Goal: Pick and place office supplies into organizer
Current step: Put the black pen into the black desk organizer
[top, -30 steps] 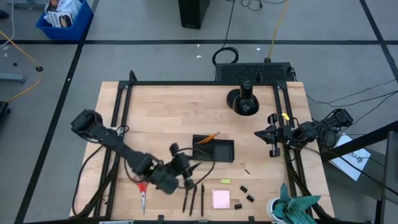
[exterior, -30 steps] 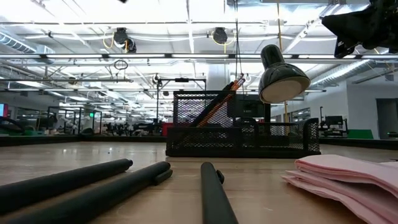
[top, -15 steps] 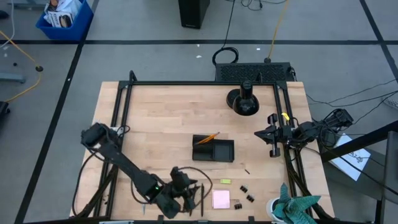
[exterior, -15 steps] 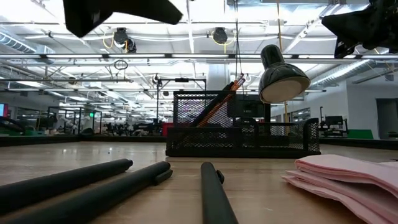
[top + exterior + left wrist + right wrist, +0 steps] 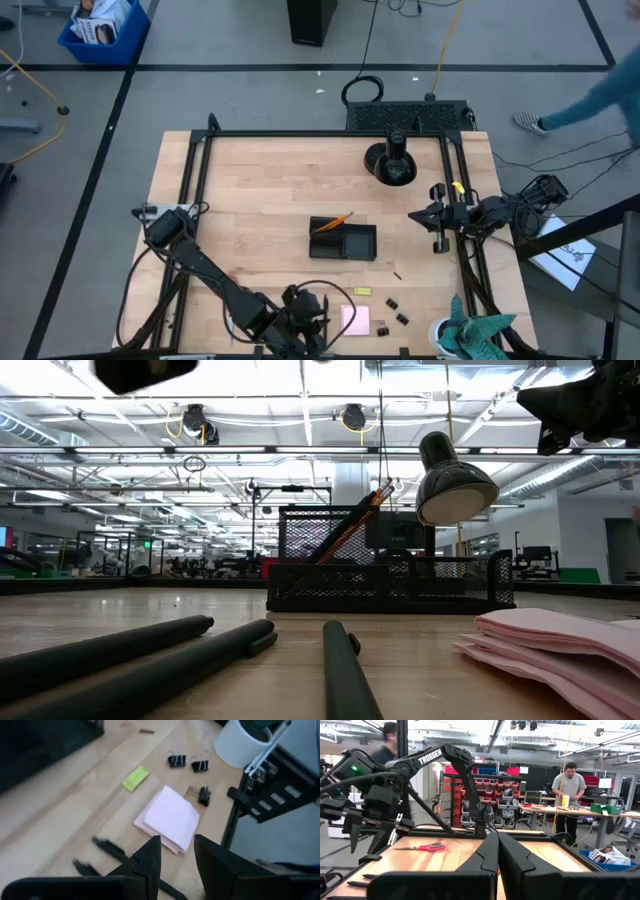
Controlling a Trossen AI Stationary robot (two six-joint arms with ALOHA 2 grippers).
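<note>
My left gripper (image 5: 312, 328) (image 5: 176, 841) hovers open near the table's front edge, above the thin dark pens (image 5: 111, 851) (image 5: 340, 670). The pink sticky-note pad (image 5: 171, 818) (image 5: 355, 320) lies just beyond its fingertips, and nothing is between its fingers. The yellow-green eraser (image 5: 135, 778) and three black binder clips (image 5: 200, 765) lie flat past the pad. The black organizer (image 5: 343, 241) stands mid-table with orange pencils (image 5: 350, 525) leaning in it. The red-handled scissors (image 5: 422, 847) lie flat on the table. My right gripper (image 5: 497, 851) waits shut at the right edge.
A black lamp on a round stand (image 5: 390, 162) is at the back right. A white cup (image 5: 245, 742) and a teal cloth (image 5: 470, 335) sit at the near right corner. The black table frame (image 5: 200, 180) borders the wood. A person's leg (image 5: 600, 90) shows beyond the table.
My left gripper has swung toward the table's near edge and rightward, sinking and rolling, from beside the scissors to over the pens next to the pink pad. Its upper part has moved left in the low view. A person's leg has entered at the far right.
</note>
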